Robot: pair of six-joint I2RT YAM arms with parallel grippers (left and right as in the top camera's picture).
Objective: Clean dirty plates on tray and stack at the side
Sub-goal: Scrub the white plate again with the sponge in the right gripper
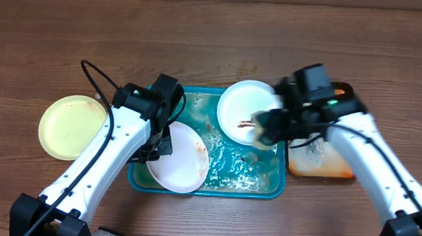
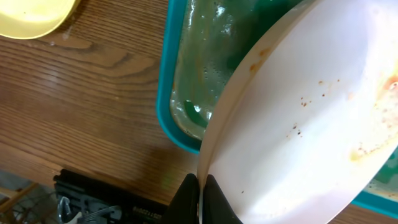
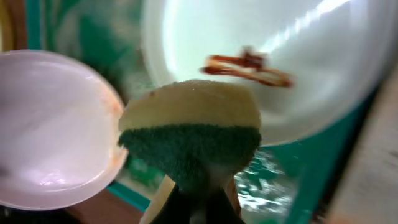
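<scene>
In the teal rectangular plastic tray (image 1: pixel 220 193) by the table's front edge, the left jaws pinch the rim of one round white plate (image 1: pixel 185 161); the right jaws grip a yellow-green sponge (image 3: pixel 193 130) over the smeared white plate (image 1: pixel 238 105).

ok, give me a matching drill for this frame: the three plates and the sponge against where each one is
Things:
1. pale yellow plate
2. smeared white plate
3. front white plate
4. sponge

Places:
A. rim pinched in the jaws of the left gripper
B. held by the right gripper
C. on the table, left of the teal tray
D. in the tray's far right corner

Pairs: 1-C, 2-D, 3-A, 4-B
</scene>
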